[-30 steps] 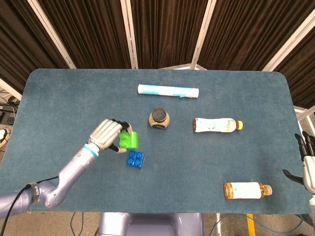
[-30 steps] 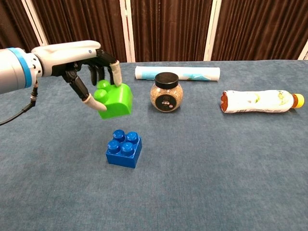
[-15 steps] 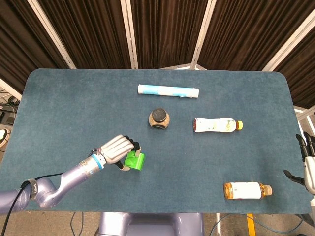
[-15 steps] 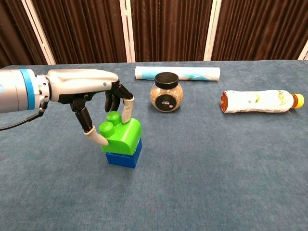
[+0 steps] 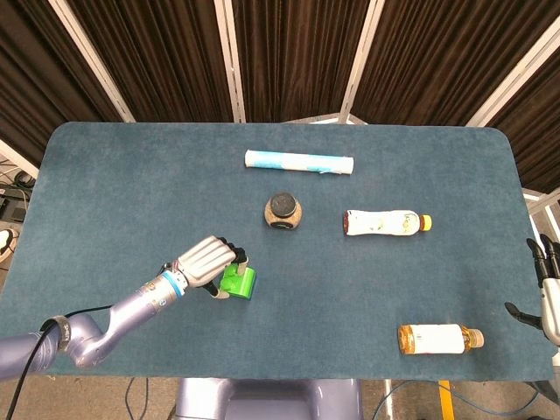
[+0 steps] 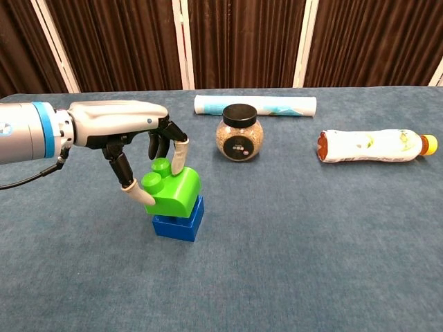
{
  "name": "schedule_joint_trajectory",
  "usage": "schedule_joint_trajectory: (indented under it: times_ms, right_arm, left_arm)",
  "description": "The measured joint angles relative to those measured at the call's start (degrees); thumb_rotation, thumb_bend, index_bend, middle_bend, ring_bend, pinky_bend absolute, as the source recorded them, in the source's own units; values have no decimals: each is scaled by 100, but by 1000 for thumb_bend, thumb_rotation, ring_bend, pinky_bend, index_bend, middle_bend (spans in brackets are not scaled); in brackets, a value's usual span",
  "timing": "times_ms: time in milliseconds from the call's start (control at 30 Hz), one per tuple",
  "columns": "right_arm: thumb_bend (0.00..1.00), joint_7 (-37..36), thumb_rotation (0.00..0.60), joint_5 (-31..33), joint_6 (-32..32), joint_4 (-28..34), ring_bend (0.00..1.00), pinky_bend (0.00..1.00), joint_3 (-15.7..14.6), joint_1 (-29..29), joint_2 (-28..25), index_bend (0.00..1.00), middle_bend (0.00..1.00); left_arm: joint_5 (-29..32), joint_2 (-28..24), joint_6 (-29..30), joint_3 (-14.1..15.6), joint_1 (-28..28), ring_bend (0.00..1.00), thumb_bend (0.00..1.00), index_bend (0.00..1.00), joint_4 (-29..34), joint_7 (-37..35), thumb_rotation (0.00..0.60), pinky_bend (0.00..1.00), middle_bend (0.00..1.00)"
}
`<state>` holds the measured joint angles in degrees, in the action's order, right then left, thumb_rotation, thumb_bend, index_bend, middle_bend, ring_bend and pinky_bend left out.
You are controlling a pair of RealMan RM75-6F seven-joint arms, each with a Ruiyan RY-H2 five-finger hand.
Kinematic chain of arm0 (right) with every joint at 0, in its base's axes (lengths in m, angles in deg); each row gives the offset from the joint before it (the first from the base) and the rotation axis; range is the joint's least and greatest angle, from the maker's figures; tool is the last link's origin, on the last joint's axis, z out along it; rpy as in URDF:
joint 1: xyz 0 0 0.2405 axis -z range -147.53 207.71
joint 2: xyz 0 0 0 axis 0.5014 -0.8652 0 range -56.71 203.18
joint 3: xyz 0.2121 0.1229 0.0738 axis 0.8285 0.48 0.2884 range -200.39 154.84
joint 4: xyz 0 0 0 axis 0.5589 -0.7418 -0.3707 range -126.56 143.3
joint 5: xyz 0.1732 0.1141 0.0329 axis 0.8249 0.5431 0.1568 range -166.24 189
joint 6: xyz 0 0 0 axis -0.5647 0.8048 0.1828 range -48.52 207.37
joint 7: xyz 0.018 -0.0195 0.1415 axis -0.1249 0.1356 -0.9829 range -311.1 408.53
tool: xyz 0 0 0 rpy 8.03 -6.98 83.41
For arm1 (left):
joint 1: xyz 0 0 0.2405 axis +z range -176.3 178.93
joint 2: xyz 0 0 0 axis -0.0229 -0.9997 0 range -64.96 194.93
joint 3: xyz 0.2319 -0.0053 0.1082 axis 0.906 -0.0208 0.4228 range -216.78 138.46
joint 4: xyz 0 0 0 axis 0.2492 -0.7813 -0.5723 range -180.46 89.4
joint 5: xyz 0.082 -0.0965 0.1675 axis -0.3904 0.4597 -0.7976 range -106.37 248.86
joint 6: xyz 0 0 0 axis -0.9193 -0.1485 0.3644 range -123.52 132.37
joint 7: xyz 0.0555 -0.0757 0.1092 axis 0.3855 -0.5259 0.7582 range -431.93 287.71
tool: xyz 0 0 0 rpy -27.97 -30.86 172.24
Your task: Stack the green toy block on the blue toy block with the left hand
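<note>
From the head view, the left robot hand (image 5: 206, 263) grasps the green block (image 5: 238, 283), hiding the blue one beneath; the idle right robot hand (image 5: 548, 289) sits far off, fingers apart. In the chest view, green block (image 6: 172, 192) rests tilted atop blue block (image 6: 178, 225), not yet seated flush.

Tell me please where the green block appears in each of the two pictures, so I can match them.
Head view: the green block is at lower left of centre, held by the left hand; the blue block under it is hidden.
Chest view: the green block is left of centre, on the blue block.
Shared landmark: the black-lidded jar, beyond the block and a little to its right.
</note>
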<state>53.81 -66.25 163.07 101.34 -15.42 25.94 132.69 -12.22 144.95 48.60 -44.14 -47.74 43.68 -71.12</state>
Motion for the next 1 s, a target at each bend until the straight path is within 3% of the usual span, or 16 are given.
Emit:
schedule_joint_trajectory:
  times_ms: [900, 1000]
  right_arm:
    - [0, 11, 600, 22, -11, -3, 0, 0, 6, -2, 0, 0, 0]
    - [0, 0, 600, 26, -13, -5, 0, 0, 9, -1, -4, 0, 0]
  left_arm:
    - [198, 458, -38, 104, -117, 469, 88, 508, -497, 172, 600, 416, 499]
    - [225, 487, -52, 112, -130, 395, 88, 449, -525, 213, 600, 351, 406]
